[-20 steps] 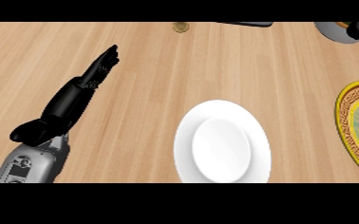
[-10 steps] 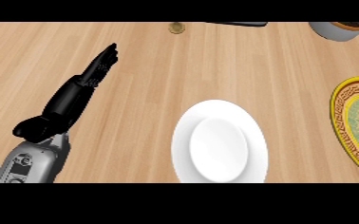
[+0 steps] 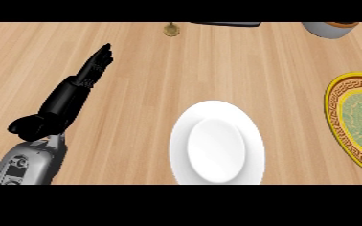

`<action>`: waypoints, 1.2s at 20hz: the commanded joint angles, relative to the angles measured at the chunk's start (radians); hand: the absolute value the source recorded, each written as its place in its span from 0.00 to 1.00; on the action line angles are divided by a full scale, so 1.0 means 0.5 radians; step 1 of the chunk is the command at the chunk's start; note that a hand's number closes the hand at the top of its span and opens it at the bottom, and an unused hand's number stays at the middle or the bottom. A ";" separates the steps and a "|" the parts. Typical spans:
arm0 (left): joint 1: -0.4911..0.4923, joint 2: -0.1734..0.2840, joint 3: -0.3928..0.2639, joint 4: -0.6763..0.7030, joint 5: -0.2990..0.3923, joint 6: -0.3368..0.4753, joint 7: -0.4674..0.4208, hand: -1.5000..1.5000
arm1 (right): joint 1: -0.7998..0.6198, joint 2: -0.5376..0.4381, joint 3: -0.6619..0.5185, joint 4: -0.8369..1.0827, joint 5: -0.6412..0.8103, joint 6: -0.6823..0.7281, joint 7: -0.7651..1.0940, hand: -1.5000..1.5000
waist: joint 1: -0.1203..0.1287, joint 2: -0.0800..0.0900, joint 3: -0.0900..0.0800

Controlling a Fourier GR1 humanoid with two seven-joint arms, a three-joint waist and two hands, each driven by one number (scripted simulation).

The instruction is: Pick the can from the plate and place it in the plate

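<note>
— On the pale wooden counter (image 3: 212, 67) in the head view, where is the robot's left hand (image 3: 71, 96)?
— It lies at the left, black fingers straight and pressed together, pointing up-right, holding nothing.
— And the can?
— No can is visible. The plain white round plate (image 3: 217, 143) sits bare, away from the hand on its left; a green plate with a gold patterned rim (image 3: 343, 115) shows at the right edge.

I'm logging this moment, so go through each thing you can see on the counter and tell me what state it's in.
left hand: open, fingers straight, holding nothing.
white plate: lying flat, nothing on it.
yellow-rimmed plate: cut by the right edge, visible part bare.
can: not in view.
right hand: not in view.
</note>
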 commanded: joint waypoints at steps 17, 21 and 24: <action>0.138 0.021 0.050 -0.038 -0.038 0.040 -0.038 0.50 | 0.726 0.057 -0.440 -0.001 -0.431 -0.806 0.509 0.00 | -0.130 -0.055 0.005; 0.096 0.013 0.059 0.013 -0.017 0.019 -0.025 0.50 | 0.718 0.144 -0.362 -0.001 -0.350 -1.063 0.508 0.00 | -0.115 -0.048 0.000; 0.107 0.017 0.049 -0.024 -0.011 0.000 -0.020 0.50 | 0.724 0.174 -0.324 -0.001 -0.312 -1.207 0.508 0.00 | -0.101 -0.058 -0.001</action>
